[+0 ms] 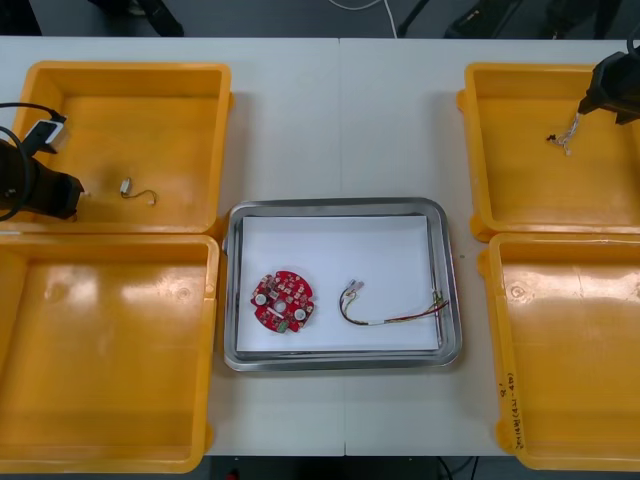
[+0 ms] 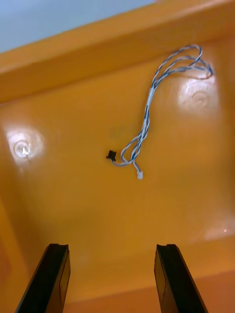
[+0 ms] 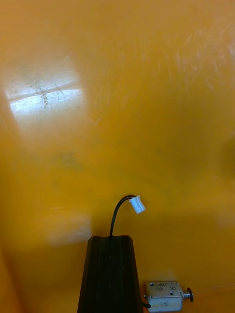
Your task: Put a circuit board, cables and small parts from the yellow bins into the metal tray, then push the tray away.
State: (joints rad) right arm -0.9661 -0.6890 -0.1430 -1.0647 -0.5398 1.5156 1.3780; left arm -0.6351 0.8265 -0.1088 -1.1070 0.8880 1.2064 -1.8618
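In the far left yellow bin (image 1: 130,72) lies a small metal part (image 1: 125,186) with a thin black cable (image 1: 146,197). My left gripper (image 1: 78,190) is low in that bin, just left of the part, its fingers (image 3: 110,274) shut together. Past the fingertips the black cable (image 3: 117,212) curls up to a white plug, and the metal part (image 3: 164,296) lies beside them. My right gripper (image 1: 586,104) hangs open over the far right bin (image 1: 480,130), above a twisted blue and white cable (image 1: 565,136) (image 2: 147,112); the gripper (image 2: 111,249) holds nothing.
The metal tray (image 1: 340,207), white inside, holds a round red circuit board (image 1: 285,300) and a red and yellow cable (image 1: 390,312). The near left bin (image 1: 100,350) and near right bin (image 1: 570,350) hold nothing visible.
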